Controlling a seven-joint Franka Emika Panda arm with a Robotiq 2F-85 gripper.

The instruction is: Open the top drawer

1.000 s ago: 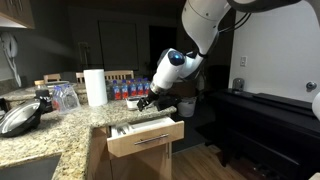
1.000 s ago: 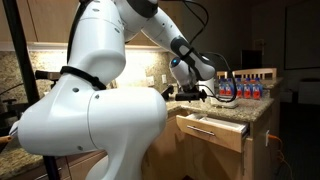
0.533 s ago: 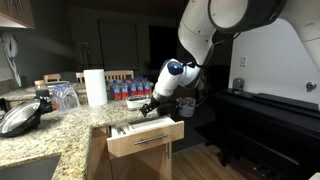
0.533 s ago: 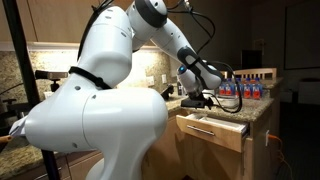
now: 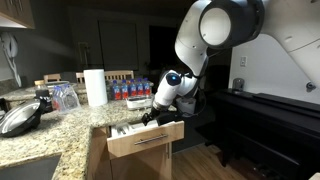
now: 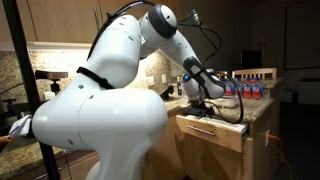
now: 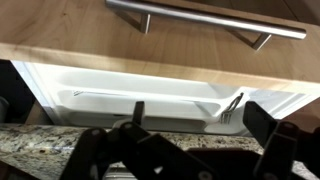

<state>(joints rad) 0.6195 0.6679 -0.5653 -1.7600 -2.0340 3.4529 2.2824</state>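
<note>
While its jaws are standing wide apart and gripping nothing, the gripper (image 7: 180, 145) is hanging above the top drawer (image 7: 90, 35), which is sitting pulled out, showing its smooth white interior, flat light-wood front and round silver bar handle (image 7: 200, 17)

This is a home kitchen. A speckled beige granite countertop (image 5: 60, 128) carries a white paper-towel roll (image 5: 95, 87) near its back edge and a dark pan with a glass lid (image 5: 20, 118) by its wall-side edge. Under its front edge sits a shallow light-wood drawer with a silver bar handle (image 5: 148, 140). Light-wood wall cabinets (image 6: 45, 20) hang above the countertop, and wooden chairs (image 5: 118, 75) stand beyond its back edge.
</note>
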